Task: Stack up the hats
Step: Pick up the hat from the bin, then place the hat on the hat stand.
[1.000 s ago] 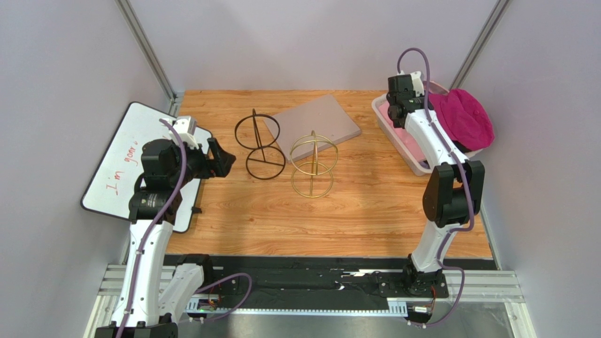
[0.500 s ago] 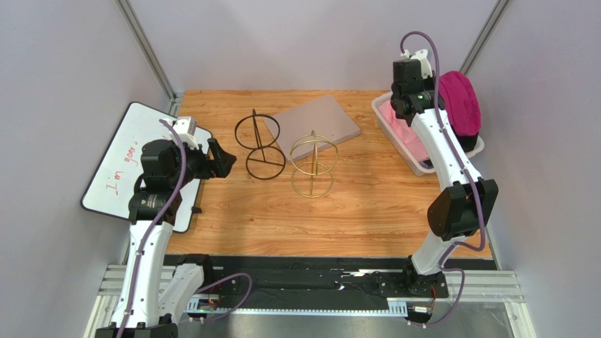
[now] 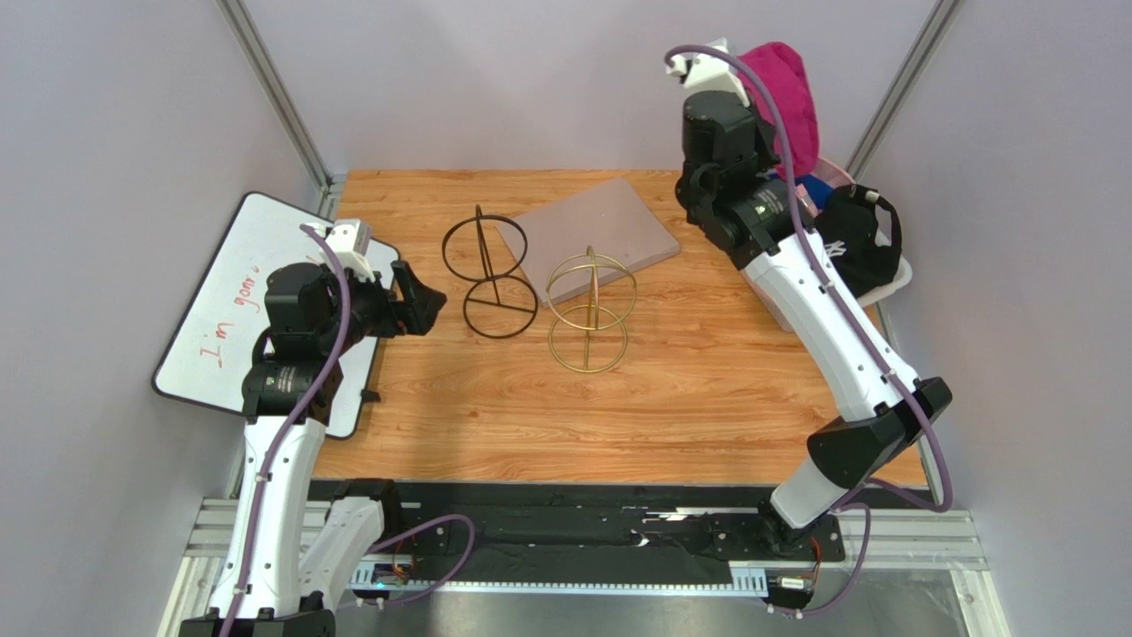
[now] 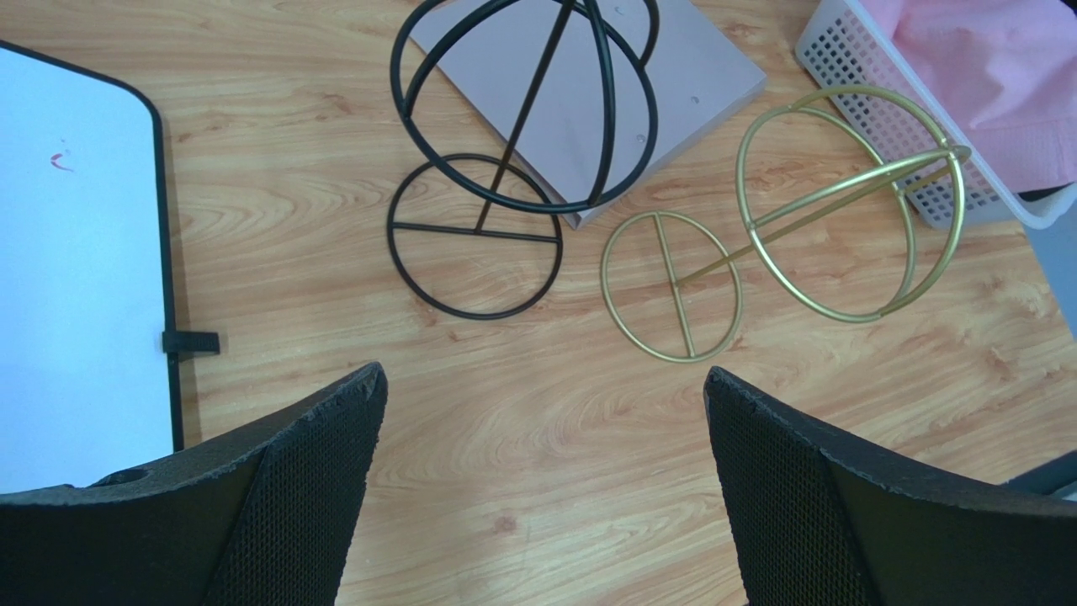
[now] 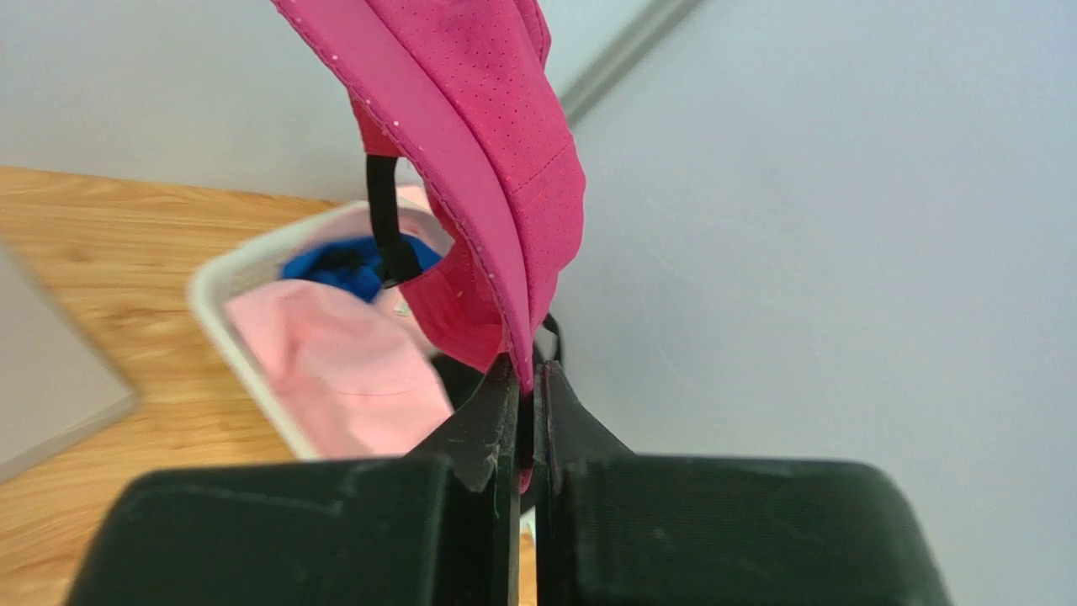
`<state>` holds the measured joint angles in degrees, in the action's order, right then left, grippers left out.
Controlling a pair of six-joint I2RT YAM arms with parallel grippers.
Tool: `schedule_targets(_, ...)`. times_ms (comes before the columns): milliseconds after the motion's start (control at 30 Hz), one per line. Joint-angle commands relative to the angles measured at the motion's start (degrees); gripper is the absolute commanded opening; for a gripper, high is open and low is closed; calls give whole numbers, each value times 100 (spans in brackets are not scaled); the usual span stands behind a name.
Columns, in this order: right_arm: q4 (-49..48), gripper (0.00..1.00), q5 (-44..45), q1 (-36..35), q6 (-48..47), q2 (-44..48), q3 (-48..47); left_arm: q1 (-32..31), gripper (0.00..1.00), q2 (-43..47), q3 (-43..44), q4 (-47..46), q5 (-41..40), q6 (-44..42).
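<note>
My right gripper is shut on the edge of a magenta cap, which hangs in the air above the white mesh basket at the back right. From above, the magenta cap shows high beside the right wrist. In the basket lie a pink hat, a blue hat and a black cap. My left gripper stands open over bare wood at the left, holding nothing.
A black wire frame and a gold wire frame stand mid-table. A grey board lies behind them. A whiteboard rests at the left edge under the left arm.
The right arm has risen and swung left, lifting the magenta cap off the basket. The black cap underneath now shows. The left arm has not moved.
</note>
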<state>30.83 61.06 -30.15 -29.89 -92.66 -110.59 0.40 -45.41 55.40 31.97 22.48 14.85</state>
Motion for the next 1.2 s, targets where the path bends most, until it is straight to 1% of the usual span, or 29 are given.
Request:
schedule_targets(0, 99, 0, -435, -586, 210, 187, 9, -23, 100, 76, -55, -182, 160, 27)
schedule_targets(67, 55, 0, -594, -798, 360, 231, 212, -23, 100, 67, -55, -182, 186, 35)
schedule_targets(167, 28, 0, -954, -1351, 685, 328, 581, -14, 100, 50, -64, -208, 239, 53)
schedule_targets(233, 72, 0, -1393, -1484, 1063, 407, 775, -23, 100, 50, -73, -217, 266, 53)
schedule_targets(333, -24, 0, -1658, -1713, 1144, 503, 1125, -23, 100, 67, -73, -217, 257, 53)
schedule_targets(400, -243, 0, -1632, -1915, 1099, 556, 1354, -23, 100, 67, -73, -217, 266, 62)
schedule_targets(567, -331, 0, -1615, -2301, 1275, 784, 1916, -14, 100, 32, -73, -235, 301, 70)
schedule_targets(733, -446, 0, -1369, -2671, 1293, 1031, 2348, -23, 100, 23, -82, -235, 292, 70)
schedule_targets(900, -569, 0, -1245, -3040, 1117, 1303, 2822, -23, 100, 23, -82, -226, 283, 79)
schedule_targets(1167, -359, 0, -1105, -3435, 1055, 1391, 3174, -14, 100, 23, -82, -191, 73, 88)
